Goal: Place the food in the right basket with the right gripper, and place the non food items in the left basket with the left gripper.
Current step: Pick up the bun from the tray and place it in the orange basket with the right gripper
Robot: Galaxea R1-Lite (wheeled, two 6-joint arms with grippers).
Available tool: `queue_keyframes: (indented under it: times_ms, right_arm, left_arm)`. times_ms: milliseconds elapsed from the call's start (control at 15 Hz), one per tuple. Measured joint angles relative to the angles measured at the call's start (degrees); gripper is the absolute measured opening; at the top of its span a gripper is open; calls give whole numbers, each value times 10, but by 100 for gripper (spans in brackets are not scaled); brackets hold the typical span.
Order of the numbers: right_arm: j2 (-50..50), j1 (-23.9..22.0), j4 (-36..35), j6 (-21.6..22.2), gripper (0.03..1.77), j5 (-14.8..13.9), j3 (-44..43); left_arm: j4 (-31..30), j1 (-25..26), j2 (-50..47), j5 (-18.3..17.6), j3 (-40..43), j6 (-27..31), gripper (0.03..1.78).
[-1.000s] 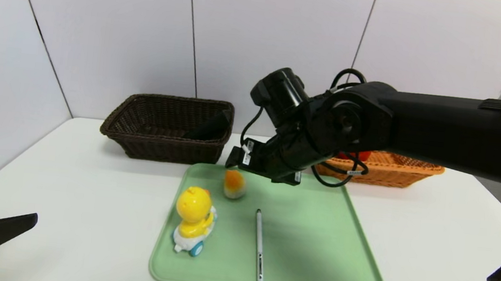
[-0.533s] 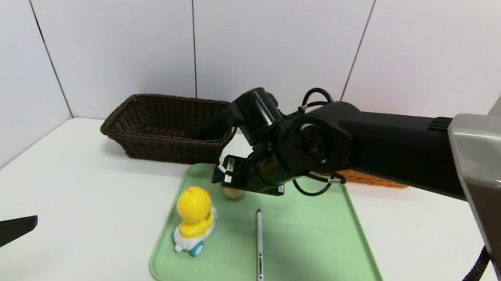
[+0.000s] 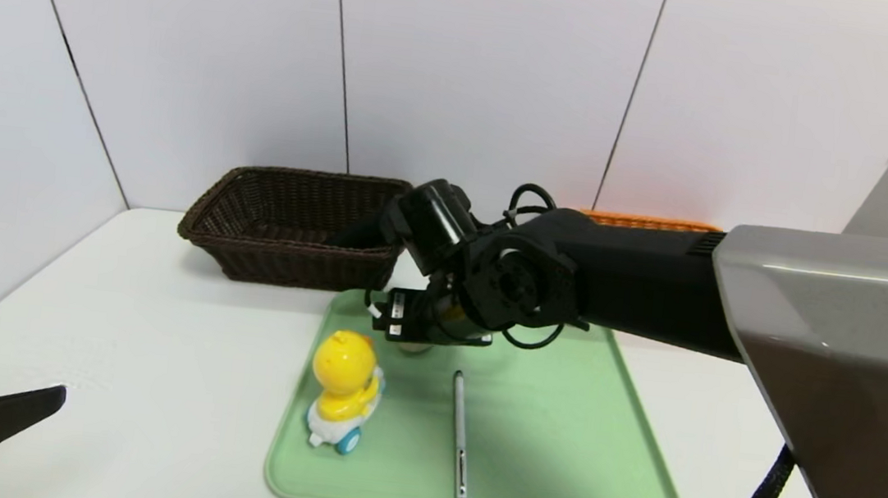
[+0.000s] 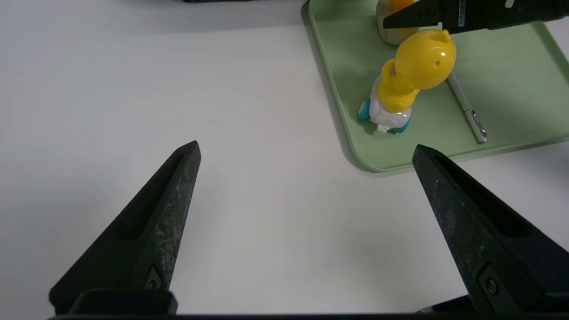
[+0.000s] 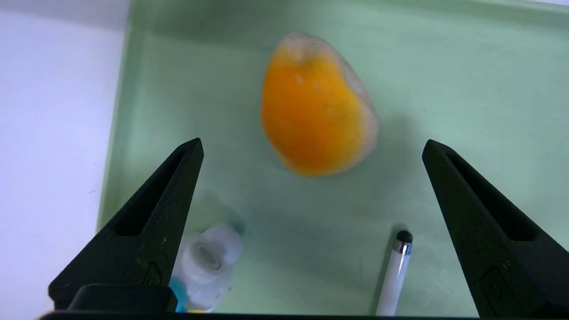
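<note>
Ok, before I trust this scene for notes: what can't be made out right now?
- Orange basket: mostly behind the right arm, head view; contents hidden.
- White-and-orange food: mostly behind the right claw, head view.
- Left claw: base cut off by the edge, head view.

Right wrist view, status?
Right gripper open above orange-topped white rounded food piece, nothing gripped. Left gripper open, parked over white table. Yellow duck toy close by.

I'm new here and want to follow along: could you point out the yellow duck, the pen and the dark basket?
Yellow duck [image 3: 345,364], head view, its head.
Pen [image 3: 461,428], head view, its barrel.
Dark basket [image 3: 294,265], head view, its front wall.
</note>
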Motion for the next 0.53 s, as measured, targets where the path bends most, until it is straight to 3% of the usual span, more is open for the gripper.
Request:
queue_keyframes:
  times_ms: [533]
  right_arm:
    - [29, -4, -38, -30, 170, -18, 0]
  left_arm:
    - [0, 0, -1, 0, 4, 1, 169]
